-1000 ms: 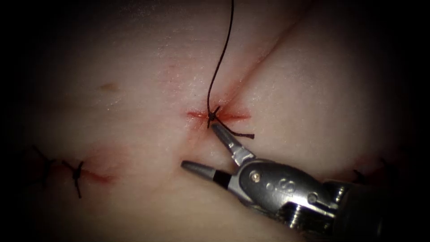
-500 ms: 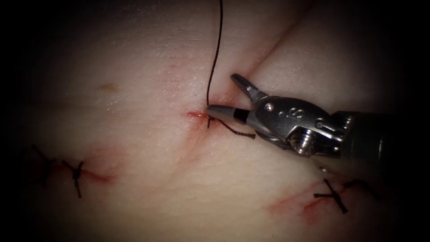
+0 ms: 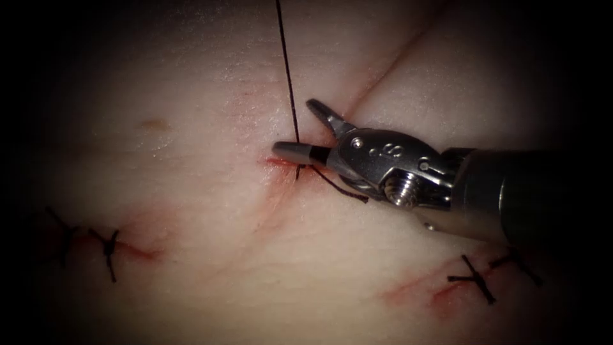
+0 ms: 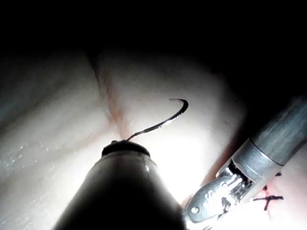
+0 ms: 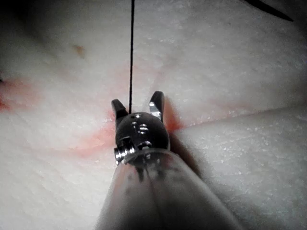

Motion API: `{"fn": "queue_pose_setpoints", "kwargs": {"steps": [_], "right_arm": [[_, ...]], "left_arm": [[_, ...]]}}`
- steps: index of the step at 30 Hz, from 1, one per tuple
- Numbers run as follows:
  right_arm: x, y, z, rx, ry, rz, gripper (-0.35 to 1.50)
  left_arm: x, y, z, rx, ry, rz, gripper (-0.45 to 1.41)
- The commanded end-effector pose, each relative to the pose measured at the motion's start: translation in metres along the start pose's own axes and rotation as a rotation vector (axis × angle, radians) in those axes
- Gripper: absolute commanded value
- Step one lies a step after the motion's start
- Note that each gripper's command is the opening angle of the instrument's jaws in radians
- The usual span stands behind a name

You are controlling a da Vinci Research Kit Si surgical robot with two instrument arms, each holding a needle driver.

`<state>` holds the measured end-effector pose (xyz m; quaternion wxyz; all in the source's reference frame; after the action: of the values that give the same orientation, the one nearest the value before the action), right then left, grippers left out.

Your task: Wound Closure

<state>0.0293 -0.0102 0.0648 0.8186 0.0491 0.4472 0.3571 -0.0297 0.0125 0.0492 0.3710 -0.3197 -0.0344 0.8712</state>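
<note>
On the tissue (image 3: pixel 191 128) a knotted stitch (image 3: pixel 298 167) sits on the cut (image 3: pixel 389 64), ringed by red fluid. Its thread (image 3: pixel 285 64) runs straight up from the knot, and a short cut end (image 3: pixel 348 191) lies to the right. My right tool (image 3: pixel 292 126) comes in from the right with its jaws open, one on each side of the thread just above the knot, holding nothing. The right wrist view shows the thread (image 5: pixel 132 48) between those open jaws (image 5: pixel 137 99). My left tool (image 4: pixel 123 143) holds the curved needle (image 4: pixel 163 123) near its tail, above the tissue.
A finished stitch (image 3: pixel 110 246) lies at the far left and another (image 3: pixel 476 279) at the lower right, each with red fluid beside it. The right tool's shaft (image 4: pixel 268 148) appears in the left wrist view.
The right tool rose from below the knot to its right side, then slid left until its open jaws straddle the thread. The thread straightened and its upper part swung left.
</note>
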Motion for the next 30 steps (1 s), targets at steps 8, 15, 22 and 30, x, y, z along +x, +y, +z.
{"fn": "queue_pose_setpoints", "kwargs": {"steps": [8,15,22,30], "right_arm": [[0.0001,-0.0009,0.0021,0.007,-0.002,-0.001,1.23],[-0.0001,-0.0011,0.0035,0.006,0.004,-0.005,1.23],[-0.0002,-0.0012,0.0045,-0.001,0.009,-0.007,1.21],[0.0004,-0.0017,0.0047,0.015,0.03,-0.005,-0.16]], "left_arm": [[-0.0001,0.0005,0.0006,0.001,0.002,0.007,-0.45],[0.0,0.0011,0.0001,-0.002,0.007,0.011,-0.45],[0.0001,0.0016,-0.0006,-0.001,0.011,0.015,-0.45],[-0.0001,0.0022,-0.0007,-0.002,0.015,0.023,-0.45]]}}
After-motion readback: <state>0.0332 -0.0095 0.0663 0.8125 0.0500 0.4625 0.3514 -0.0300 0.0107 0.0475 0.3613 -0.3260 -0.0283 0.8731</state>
